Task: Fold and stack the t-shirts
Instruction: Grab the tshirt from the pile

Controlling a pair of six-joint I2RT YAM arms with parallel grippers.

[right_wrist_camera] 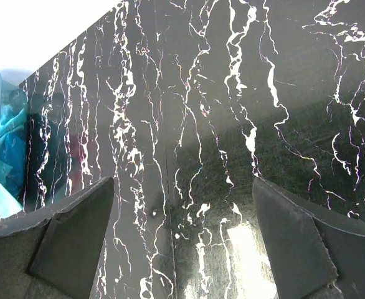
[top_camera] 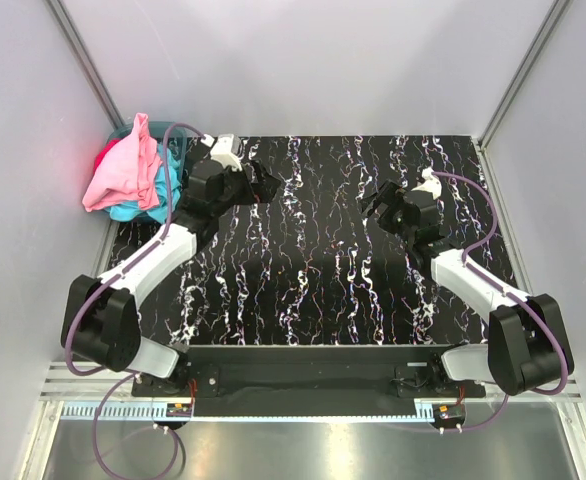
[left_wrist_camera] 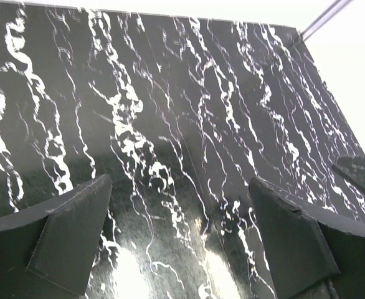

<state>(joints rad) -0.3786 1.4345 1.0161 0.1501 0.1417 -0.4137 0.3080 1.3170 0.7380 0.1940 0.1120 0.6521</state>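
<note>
The t-shirts lie bundled in a teal basket [top_camera: 173, 160] at the table's back left corner. The pink t-shirt [top_camera: 123, 178] is draped on top, the turquoise one [top_camera: 126, 211] shows below it, and a bit of red one [top_camera: 106, 156] peeks out behind. My left gripper [top_camera: 268, 184] hovers open over the black marbled table [top_camera: 313, 270], just right of the basket, with nothing between its fingers [left_wrist_camera: 70, 237]. My right gripper [top_camera: 373, 205] stands open over the table's right half, also empty. Turquoise cloth [right_wrist_camera: 2, 156] shows at the left edge of the right wrist view.
White walls close in the table on the left, back and right. The arm bases sit on a black rail [top_camera: 303, 365] at the near edge. The tip of the right gripper [left_wrist_camera: 363, 168] shows at the right edge of the left wrist view.
</note>
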